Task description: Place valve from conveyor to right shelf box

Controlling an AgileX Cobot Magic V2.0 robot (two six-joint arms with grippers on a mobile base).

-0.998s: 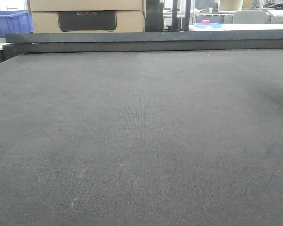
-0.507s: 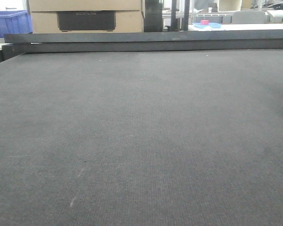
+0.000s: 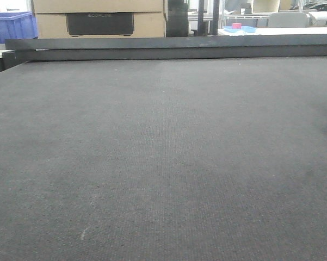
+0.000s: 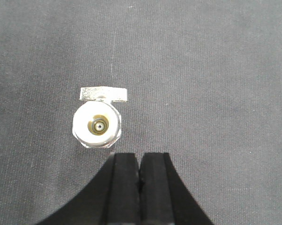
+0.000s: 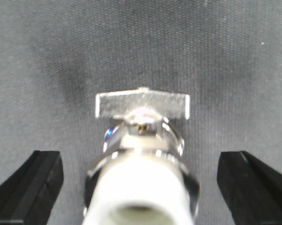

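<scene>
The front view holds only the dark grey woven conveyor [image 3: 163, 163], with no valve and no gripper on it. In the left wrist view a silver valve [image 4: 96, 124] stands on end on the conveyor [image 4: 216, 70], its flat handle at the top. My left gripper [image 4: 140, 159] is shut and empty, just below and right of that valve, not touching it. In the right wrist view a silver valve with a white end [image 5: 141, 159] lies between the wide-apart fingers of my open right gripper [image 5: 141, 161], neither finger touching it. I cannot tell whether both views show the same valve. The right shelf box is out of view.
A dark rail [image 3: 168, 48] bounds the belt's far edge. Behind it stand cardboard boxes [image 3: 98, 19], a blue bin [image 3: 11, 24] at the left and a pink item on a blue tray [image 3: 237, 26] at the right.
The background behind the belt shifted very slightly in the front view; nothing on the belt there changed.
</scene>
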